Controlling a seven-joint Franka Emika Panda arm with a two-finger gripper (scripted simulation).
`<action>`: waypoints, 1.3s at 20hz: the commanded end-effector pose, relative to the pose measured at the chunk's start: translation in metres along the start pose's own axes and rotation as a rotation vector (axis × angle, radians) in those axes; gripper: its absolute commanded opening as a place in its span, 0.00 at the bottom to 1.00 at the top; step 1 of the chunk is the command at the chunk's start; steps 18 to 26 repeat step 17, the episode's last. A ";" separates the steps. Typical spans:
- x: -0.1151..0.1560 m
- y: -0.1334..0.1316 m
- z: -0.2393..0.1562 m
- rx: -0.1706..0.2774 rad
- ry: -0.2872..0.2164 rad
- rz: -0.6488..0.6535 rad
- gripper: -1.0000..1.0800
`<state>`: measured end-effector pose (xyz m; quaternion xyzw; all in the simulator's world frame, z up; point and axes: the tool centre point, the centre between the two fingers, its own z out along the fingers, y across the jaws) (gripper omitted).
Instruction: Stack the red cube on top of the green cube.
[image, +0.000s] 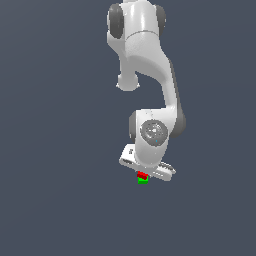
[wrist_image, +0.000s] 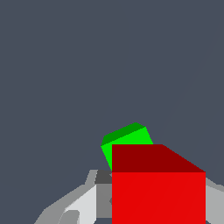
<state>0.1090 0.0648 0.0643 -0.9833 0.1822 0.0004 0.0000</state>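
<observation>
In the wrist view the red cube (wrist_image: 158, 192) fills the space between my gripper's (wrist_image: 153, 208) two grey fingers (wrist_image: 83, 203), which press on its sides. The green cube (wrist_image: 127, 138) lies on the floor just beyond the red one, partly hidden by it and turned at an angle to it. In the exterior view the gripper (image: 144, 173) hangs under the white wrist. The red cube (image: 142, 175) shows right above the green cube (image: 143, 181). I cannot tell whether the two cubes touch.
The floor (image: 60, 200) is a plain dark grey-blue surface all around. The white arm (image: 145, 60) rises behind the gripper in the exterior view. No other objects show.
</observation>
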 end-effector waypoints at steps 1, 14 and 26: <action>0.004 -0.002 0.001 0.000 0.001 0.000 0.00; 0.008 -0.003 0.002 0.000 0.001 0.000 0.96; 0.008 -0.003 0.002 0.000 0.001 0.000 0.96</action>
